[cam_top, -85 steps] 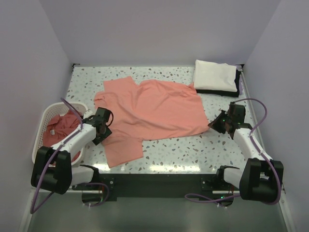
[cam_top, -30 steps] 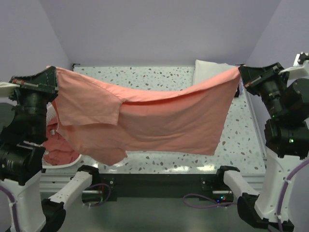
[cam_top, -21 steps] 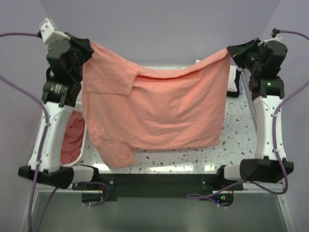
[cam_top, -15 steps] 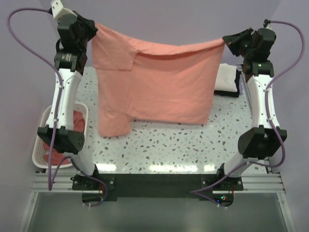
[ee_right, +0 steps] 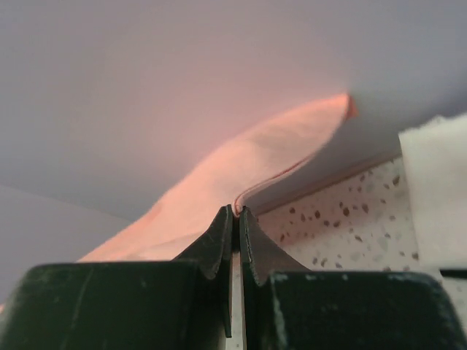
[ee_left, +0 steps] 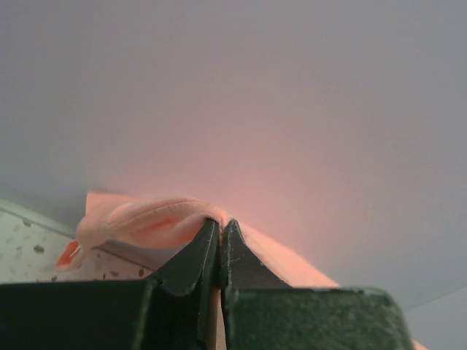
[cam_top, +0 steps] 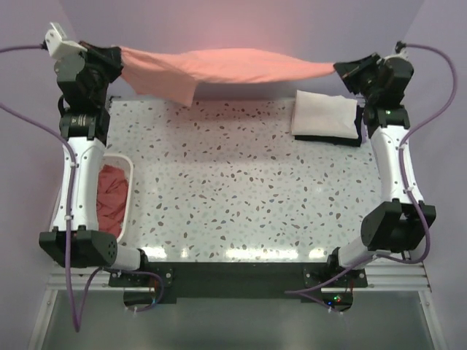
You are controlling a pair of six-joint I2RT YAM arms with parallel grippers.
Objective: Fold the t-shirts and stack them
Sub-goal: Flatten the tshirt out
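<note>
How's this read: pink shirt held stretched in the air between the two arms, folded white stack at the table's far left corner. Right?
No. The folded white stack sits at the table's far right corner, not left; the top external view shows it. Rest holds: pink shirt held stretched in the air between left arm and right arm.

You see one salmon-pink t-shirt (cam_top: 226,67) stretched nearly flat in the air over the far edge of the table (cam_top: 255,189), a sleeve drooping left of its middle. More salmon cloth (cam_top: 112,197) lies crumpled in the basket (cam_top: 122,157).
</note>
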